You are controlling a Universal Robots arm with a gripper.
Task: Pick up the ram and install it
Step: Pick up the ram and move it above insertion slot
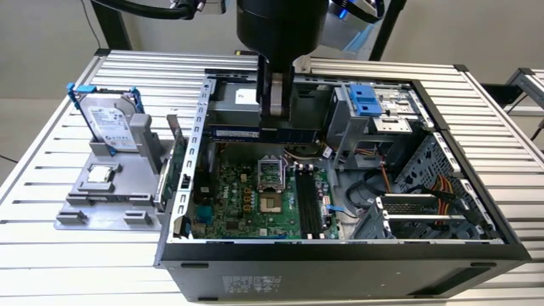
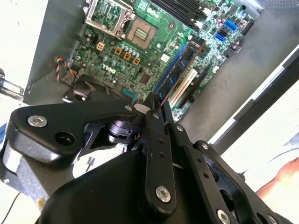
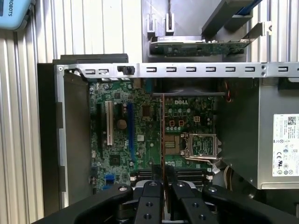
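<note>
Over the open computer case [image 1: 340, 254], the gripper [image 1: 274, 122] is clamped on the ram [image 1: 238, 132], which hangs above the motherboard [image 1: 246, 199]. It's a light, stiff stick but probably fragile, so pinching the board's flat faces near mid-length looks sensible.

There is one robot arm [image 1: 281, 25] with one gripper [image 1: 276, 113], and one memory stick [image 1: 238, 133] is clamped in it. One open computer case [image 1: 340, 268] lies on one slatted table [image 1: 51, 159]. Inside it is one green main board [image 1: 246, 204] carrying one processor socket [image 3: 172, 144], one white card slot [image 3: 110, 123] and one blue card slot [image 3: 131, 126]. Beside the case stands one grey rack [image 1: 93, 213] with one hard drive [image 1: 111, 124], one expansion card [image 1: 174, 162] and one small square chip [image 1: 101, 173].
</note>
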